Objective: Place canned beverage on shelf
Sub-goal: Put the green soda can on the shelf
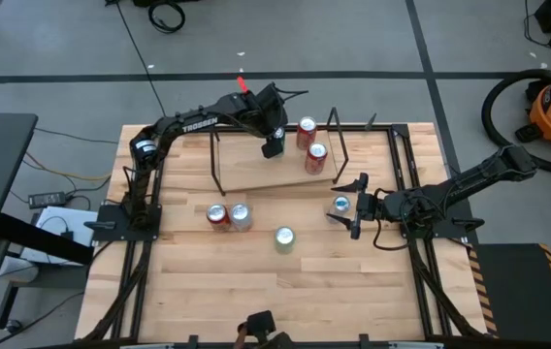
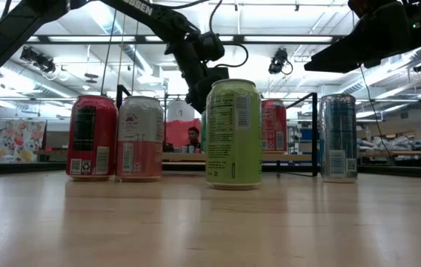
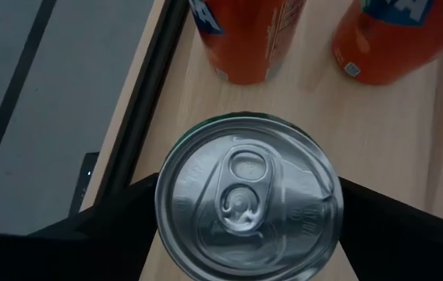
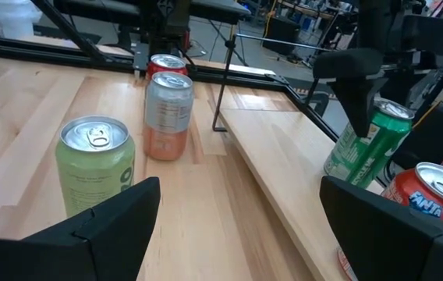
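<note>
My left gripper (image 1: 274,145) reaches over the low wood shelf (image 1: 256,174) at the table's far side and is shut on a green can (image 3: 245,203), also seen in the right wrist view (image 4: 366,148). Two orange cans (image 1: 307,131) (image 1: 316,155) stand on the shelf just right of it. My right gripper (image 1: 355,206) is open and hovers above a blue can (image 1: 341,204) that stands on the table (image 2: 338,137), touching nothing. My left gripper pinches the green can's upper side wall (image 4: 358,133) between its two fingers (image 3: 120,226), on two opposite sides just under the rim. The fingers come from above, pointing down. The can is a little tilted, its bottom at the shelf plank (image 4: 284,156); whether it rests there I cannot tell.
On the table nearer than the shelf stand a red can (image 1: 217,215), a silver-pink can (image 1: 241,215) and a light green can (image 1: 284,237). Thin black rod uprights (image 1: 339,145) stand at the shelf's ends. A black frame rail (image 1: 402,155) runs along the table's right side.
</note>
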Controlling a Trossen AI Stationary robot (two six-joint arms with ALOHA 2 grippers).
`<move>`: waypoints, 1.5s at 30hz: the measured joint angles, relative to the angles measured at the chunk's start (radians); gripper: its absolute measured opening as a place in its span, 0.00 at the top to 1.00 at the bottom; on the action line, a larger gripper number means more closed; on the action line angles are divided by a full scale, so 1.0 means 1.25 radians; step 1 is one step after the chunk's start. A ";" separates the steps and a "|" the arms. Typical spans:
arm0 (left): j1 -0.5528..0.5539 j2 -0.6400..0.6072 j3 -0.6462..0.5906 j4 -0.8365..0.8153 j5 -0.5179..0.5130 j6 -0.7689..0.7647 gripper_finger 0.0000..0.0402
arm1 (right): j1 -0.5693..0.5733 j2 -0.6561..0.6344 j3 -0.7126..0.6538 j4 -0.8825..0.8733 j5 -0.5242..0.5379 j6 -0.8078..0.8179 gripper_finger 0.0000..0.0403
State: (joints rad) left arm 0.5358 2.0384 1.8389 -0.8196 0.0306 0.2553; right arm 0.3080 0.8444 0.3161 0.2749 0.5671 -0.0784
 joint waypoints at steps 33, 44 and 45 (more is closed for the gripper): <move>-0.023 -0.009 0.120 -0.063 -0.057 0.023 0.01 | 0.000 0.000 0.000 0.000 -0.002 0.004 0.10; -0.034 -0.010 0.168 -0.168 -0.063 0.018 0.01 | 0.000 0.000 0.000 -0.002 -0.009 0.009 0.10; -0.037 -0.010 0.170 -0.192 -0.067 0.018 0.01 | 0.000 0.000 0.000 -0.006 -0.009 0.012 0.10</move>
State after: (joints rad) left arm 0.4900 2.0262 2.0514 -1.0599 -0.0534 0.2775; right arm 0.3080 0.8444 0.3161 0.2677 0.5560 -0.0629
